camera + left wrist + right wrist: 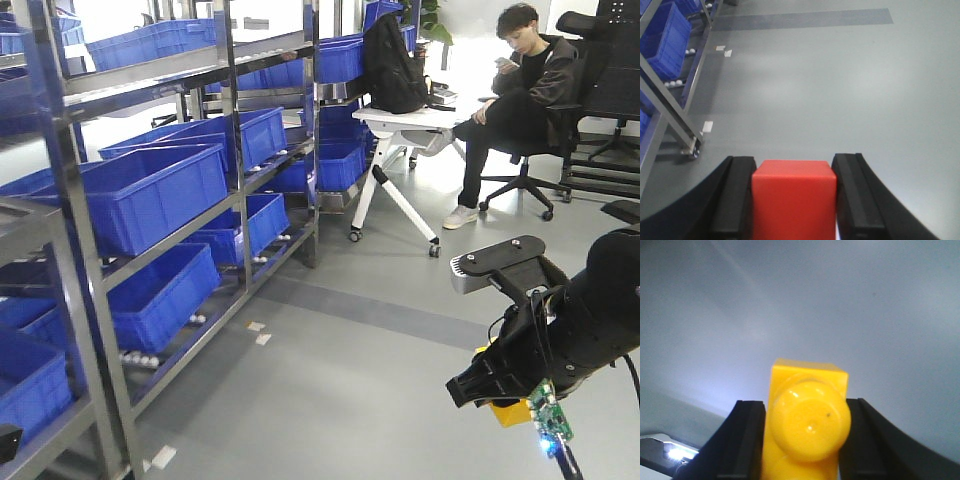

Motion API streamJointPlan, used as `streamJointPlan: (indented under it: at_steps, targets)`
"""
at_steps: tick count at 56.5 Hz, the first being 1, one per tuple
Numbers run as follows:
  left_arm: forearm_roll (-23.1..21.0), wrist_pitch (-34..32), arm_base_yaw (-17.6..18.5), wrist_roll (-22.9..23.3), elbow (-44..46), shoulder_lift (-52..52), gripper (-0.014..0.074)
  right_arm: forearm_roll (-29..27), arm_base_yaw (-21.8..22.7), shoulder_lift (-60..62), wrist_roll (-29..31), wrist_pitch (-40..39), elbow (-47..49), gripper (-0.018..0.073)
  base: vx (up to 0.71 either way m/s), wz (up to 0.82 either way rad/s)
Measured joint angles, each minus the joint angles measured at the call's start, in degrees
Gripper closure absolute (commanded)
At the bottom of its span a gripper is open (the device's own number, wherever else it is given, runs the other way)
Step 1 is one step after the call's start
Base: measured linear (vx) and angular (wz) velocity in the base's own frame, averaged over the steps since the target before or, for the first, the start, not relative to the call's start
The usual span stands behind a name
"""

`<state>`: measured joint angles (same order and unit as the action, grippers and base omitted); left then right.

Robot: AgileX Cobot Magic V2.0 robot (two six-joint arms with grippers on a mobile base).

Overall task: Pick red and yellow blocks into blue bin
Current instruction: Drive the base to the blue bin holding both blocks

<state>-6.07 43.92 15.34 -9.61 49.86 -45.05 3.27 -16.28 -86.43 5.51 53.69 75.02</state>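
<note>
Blue crates (150, 195) fill metal shelving (160, 80); a person (520, 95) sits by a white table (400, 118).

red cube (793, 200): bottom cut off by frame edge
yellow brick (809, 422): blurred (too close), lower stud cropped

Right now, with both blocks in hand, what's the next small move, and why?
Probably keep both jaws shut and turn slowly toward the blue bins. The left jaws grip the red cube, the right jaws the yellow brick, but both wrist views show floor beyond them, and the blue bins are on the shelves at left. Opening now would likely drop them on the floor.
</note>
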Motion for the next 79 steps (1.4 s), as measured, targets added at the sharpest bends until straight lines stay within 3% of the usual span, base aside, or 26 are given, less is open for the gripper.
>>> streamJointPlan:
  at_steps: [54,79]
  targets:
    - [0.00,-0.03,0.00,0.00,0.00,0.00,0.0346,0.07,0.00,0.00,0.00,0.00,0.00,0.0287,0.42,0.03]
    - [0.00,-0.26,0.00,0.00,0.00,0.00,0.0346,0.07,0.00,0.00,0.00,0.00,0.00,0.0287,0.27,0.27]
